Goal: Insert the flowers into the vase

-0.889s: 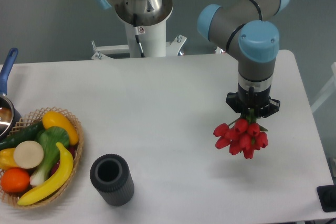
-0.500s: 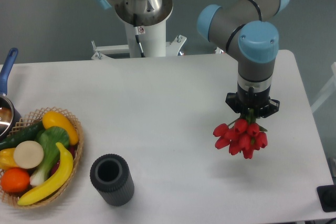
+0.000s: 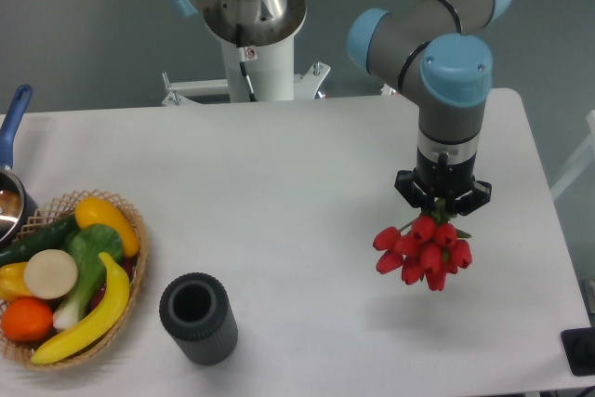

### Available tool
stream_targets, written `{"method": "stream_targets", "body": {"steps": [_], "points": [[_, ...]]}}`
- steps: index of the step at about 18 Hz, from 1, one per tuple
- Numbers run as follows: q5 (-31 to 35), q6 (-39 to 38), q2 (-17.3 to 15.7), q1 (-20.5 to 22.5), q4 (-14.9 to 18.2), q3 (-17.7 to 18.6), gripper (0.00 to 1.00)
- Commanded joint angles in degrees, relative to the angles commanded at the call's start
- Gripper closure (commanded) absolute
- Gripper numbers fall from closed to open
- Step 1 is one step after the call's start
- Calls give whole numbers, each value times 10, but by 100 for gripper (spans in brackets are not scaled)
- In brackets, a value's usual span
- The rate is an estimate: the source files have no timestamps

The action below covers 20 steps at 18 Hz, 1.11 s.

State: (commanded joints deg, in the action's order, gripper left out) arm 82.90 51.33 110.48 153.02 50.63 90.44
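While the bunch hangs off the counter, these are the parts, nearest first:

Vase: the vase (image 3: 197, 317) stands upright at the front of the counter (image 3: 279, 183), mouth open and nothing in it, just right of the wicker basket (image 3: 138, 258) of fruit and vegetables.

Flowers: the flowers (image 3: 423, 250) hang heads-down in the air toward the right side of the counter, with a faint shadow below them, well apart from the vase.

Tool: the tool (image 3: 442, 204) points straight down and is clenched on the green stems; the red buds sit directly beneath it, touching nothing else.

Change: against the two earlier views, the buds have slid slightly left and a little lower in the picture, and the arm's wrist has shifted left with them. The vase and basket are where they were.

Meaning: by my reading, the carry toward the vase has just started; nearly all the crossing is left.

Relation: the vase lies well to the left of the tool and nearer the front edge.

Next, as a judgement: the buds lead, so the bunch probably needs turning before the stems can enter the mouth.

Far side: the arm's white base (image 3: 251, 44) stands behind the counter.
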Motion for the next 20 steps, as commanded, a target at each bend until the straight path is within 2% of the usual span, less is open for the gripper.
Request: {"method": "stream_targets", "body": {"steps": [3,5,7,10,13,16,20], "points": [[-68,-58,1,-4,-30,-16,100],[-160,-93,16,-4,-33,-42,100],[-247,-101,26,-1,-34,-52,100],[-293,-125,25,-5,-39,-76,100],[-395,-127,23,-6,-56,-83,100],[-414,-127,26,-34,-91,-84,97],[-465,-122,31,-64,-113,-84,96]]}}
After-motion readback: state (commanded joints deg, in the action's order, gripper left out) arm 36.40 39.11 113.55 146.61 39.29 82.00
